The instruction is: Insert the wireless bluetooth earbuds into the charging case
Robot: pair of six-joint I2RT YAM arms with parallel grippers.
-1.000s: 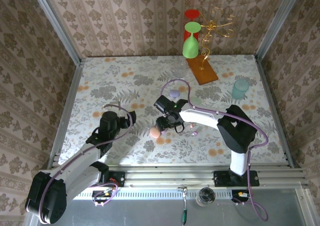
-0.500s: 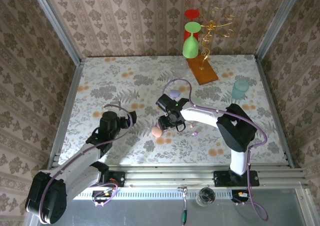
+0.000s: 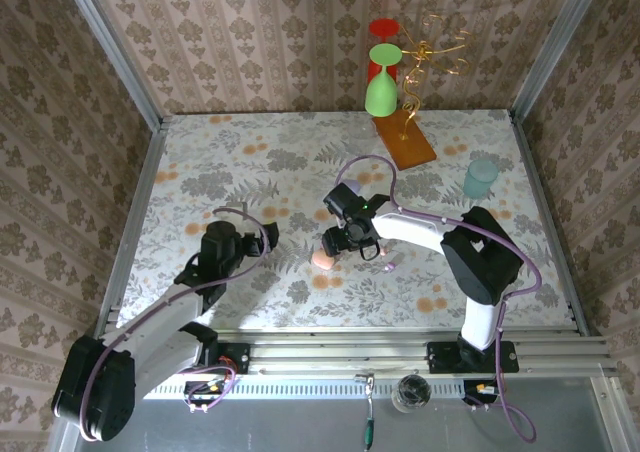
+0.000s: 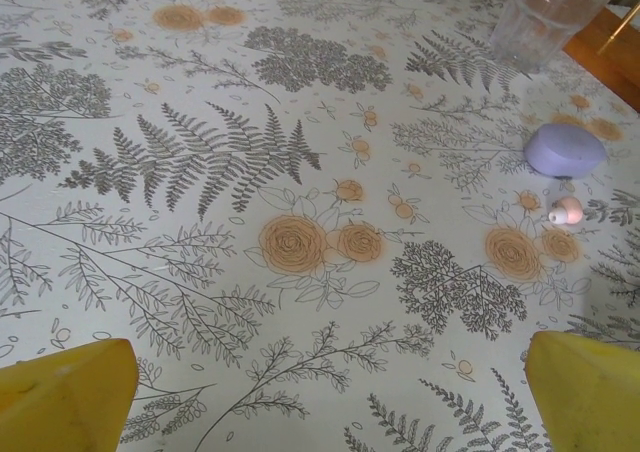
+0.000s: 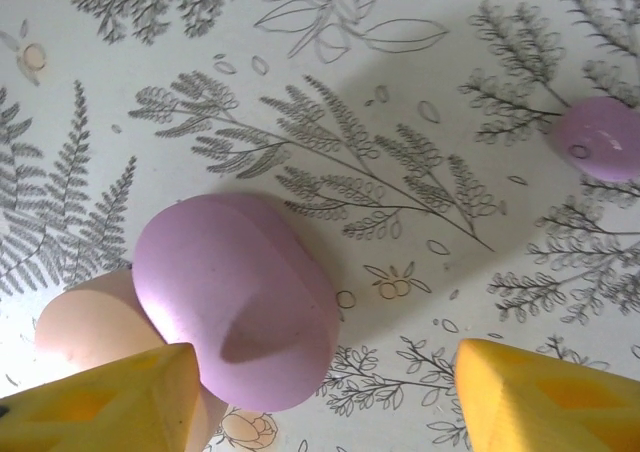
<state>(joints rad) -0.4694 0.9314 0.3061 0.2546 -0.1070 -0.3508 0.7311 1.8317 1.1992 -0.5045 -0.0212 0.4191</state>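
Two grippers reported, both released and carrying nothing. My right gripper (image 5: 326, 372) is partly open, its yellow fingers (image 5: 105, 402) low in the wrist view. A matte lilac pebble-shaped case (image 5: 235, 297) lies between them, resting against a peach pebble-shaped case (image 5: 80, 317). The finger nearer the peach one overlaps both in that view, and I cannot tell whether it touches them. One glossy pale lilac earbud (image 5: 600, 137) lies on the fern-printed tablecloth (image 5: 380, 92), well apart from those cases. My left gripper (image 4: 330, 357) is wide open over bare cloth; ahead of it a second lilac pebble (image 4: 565, 150) sits just beside a small pink earbud (image 4: 566, 210), with a clear tumbler (image 4: 555, 12) beyond. Against the frame one second earlier, my right gripper has shifted rightward in the overhead view and the peach case has moved with it; my left arm has barely changed.
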